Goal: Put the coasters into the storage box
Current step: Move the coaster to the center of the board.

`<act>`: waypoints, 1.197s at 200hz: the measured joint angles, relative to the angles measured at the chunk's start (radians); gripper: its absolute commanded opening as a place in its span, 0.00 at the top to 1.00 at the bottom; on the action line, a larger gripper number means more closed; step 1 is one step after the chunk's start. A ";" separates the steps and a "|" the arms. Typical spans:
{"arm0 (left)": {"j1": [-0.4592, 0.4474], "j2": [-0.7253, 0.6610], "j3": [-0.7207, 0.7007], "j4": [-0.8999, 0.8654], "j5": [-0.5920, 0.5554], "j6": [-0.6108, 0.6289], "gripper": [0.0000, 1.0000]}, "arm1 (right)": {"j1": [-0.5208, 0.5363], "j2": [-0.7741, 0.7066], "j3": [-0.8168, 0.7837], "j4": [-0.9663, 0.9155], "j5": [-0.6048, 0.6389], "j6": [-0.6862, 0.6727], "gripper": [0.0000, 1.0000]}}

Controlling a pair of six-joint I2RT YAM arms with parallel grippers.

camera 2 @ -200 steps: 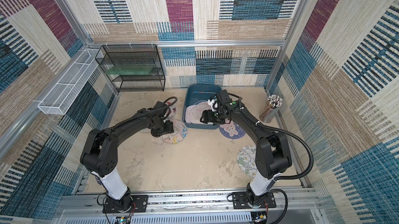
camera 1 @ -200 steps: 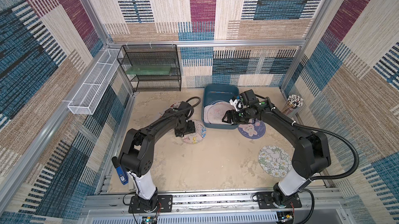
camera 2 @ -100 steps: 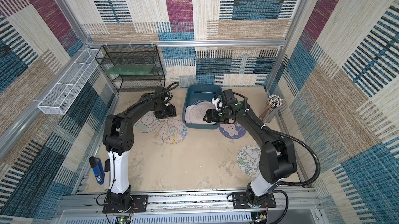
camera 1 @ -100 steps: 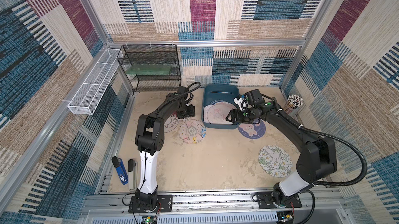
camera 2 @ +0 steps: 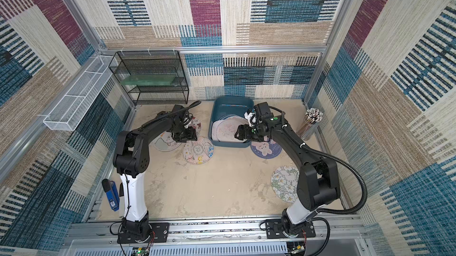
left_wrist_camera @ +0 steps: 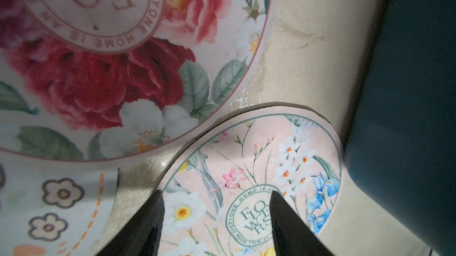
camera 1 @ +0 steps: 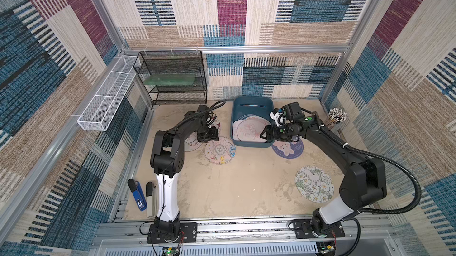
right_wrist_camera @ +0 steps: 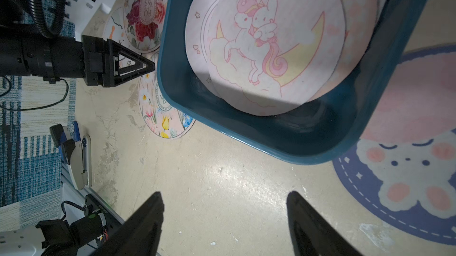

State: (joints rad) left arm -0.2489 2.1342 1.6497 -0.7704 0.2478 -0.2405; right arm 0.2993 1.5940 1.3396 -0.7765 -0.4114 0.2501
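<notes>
Left arm (camera 1: 170,143) has pulled back upright, left pincer (left_wrist_camera: 215,192) spread and empty over the pale flowered coaster (left_wrist_camera: 246,168) beside the storage box (right_wrist_camera: 271,141) — several coasters (right_wrist_camera: 271,44) lie inside — while the right pincer (right_wrist_camera: 223,192) is spread and empty just outside the box's wall.

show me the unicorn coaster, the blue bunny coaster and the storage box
unicorn coaster (right_wrist_camera: 271,44): right wrist view, on the printed unicorn in its middle.
blue bunny coaster (camera 1: 287,148): a top view, on the bunny's face.
storage box (camera 1: 251,111): a top view, on its bare far inner wall.
</notes>
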 measured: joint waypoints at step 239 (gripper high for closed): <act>-0.006 -0.014 -0.090 0.074 0.064 0.082 0.28 | -0.006 0.051 0.043 0.000 -0.007 0.007 0.19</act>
State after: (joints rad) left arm -0.2550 2.1197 1.5600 -0.6960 0.3122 -0.1581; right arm 0.2932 1.6451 1.3823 -0.7761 -0.4183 0.2569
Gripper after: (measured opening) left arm 0.722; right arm 0.812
